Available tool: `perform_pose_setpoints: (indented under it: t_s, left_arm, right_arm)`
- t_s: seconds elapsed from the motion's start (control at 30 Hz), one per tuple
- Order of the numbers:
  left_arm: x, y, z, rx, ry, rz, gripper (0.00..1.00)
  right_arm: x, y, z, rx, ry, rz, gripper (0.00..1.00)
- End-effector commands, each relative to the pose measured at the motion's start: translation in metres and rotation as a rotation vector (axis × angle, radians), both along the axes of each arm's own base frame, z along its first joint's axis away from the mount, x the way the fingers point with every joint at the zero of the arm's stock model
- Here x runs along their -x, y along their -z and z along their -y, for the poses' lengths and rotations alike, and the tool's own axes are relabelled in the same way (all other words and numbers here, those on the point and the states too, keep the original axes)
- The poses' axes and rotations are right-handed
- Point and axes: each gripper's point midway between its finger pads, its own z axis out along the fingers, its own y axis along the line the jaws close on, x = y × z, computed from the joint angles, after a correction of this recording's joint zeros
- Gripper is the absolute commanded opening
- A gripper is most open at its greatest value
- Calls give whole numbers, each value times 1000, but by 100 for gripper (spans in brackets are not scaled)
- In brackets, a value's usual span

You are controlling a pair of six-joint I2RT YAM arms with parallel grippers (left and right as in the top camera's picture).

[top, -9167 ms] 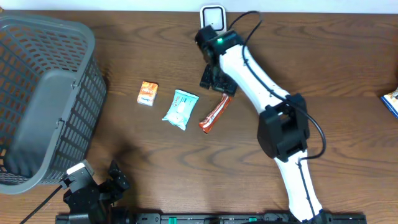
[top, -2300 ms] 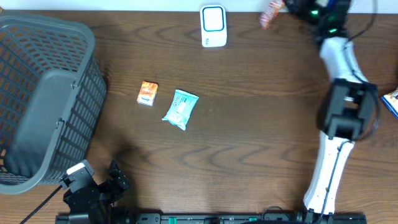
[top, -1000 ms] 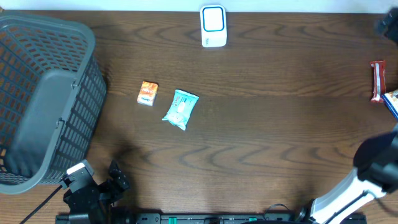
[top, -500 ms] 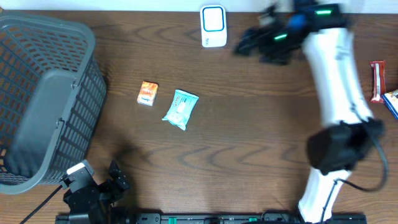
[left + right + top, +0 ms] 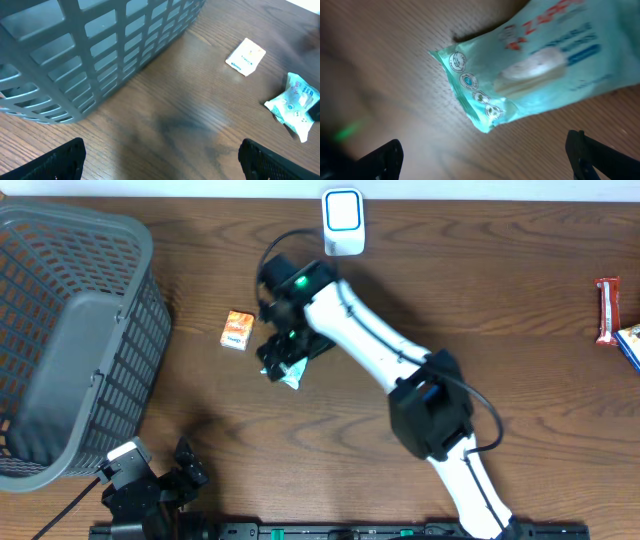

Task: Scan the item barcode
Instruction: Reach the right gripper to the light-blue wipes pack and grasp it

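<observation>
A teal wipes packet point(image 5: 291, 377) lies flat on the wooden table, mostly covered from above by my right gripper point(image 5: 283, 352). In the right wrist view the packet point(image 5: 535, 65) fills the upper frame, and the right gripper point(image 5: 487, 160) hangs open just over its sealed end, with nothing between the fingers. The white barcode scanner point(image 5: 342, 222) stands at the back edge. A small orange packet point(image 5: 237, 330) lies left of the teal one. My left gripper point(image 5: 192, 463) rests open at the front left; from there the left wrist view shows the teal packet point(image 5: 295, 105) and the orange packet point(image 5: 246, 56).
A large grey basket point(image 5: 70, 340) fills the left side, close to the left gripper point(image 5: 167, 162). A red snack bar point(image 5: 607, 310) and a blue item point(image 5: 630, 345) lie at the right edge.
My right arm has swung from the back right, past the scanner, leftward and down over the teal packet. The left arm and the packets have not moved.
</observation>
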Motion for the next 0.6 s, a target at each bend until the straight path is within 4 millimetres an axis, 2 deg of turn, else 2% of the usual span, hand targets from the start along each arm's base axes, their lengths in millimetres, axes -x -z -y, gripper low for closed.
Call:
perform_pose_setpoints:
  t_s: [0.0,0.13,0.3,0.43,0.57]
  left_arm:
    - [0,-1,-1,-2,-8,3,98]
    - [0,-1,-1,-2,-8,3,98]
    - [0,-1,-1,-2,-8,3,98]
    - [0,-1,-1,-2,-8,3,98]
    - [0,-1,-1,-2,-8,3,98]
  right_arm:
    - [-11,3,12,173,15,165,99]
    - [-9,1,7,307,-50,332,99]
    - [-15,-1,-9,375,-94,505,99]
    - [-14,15,-22,383,-115,540,99]
    - [-9,38,-22,417,-133,516,95]
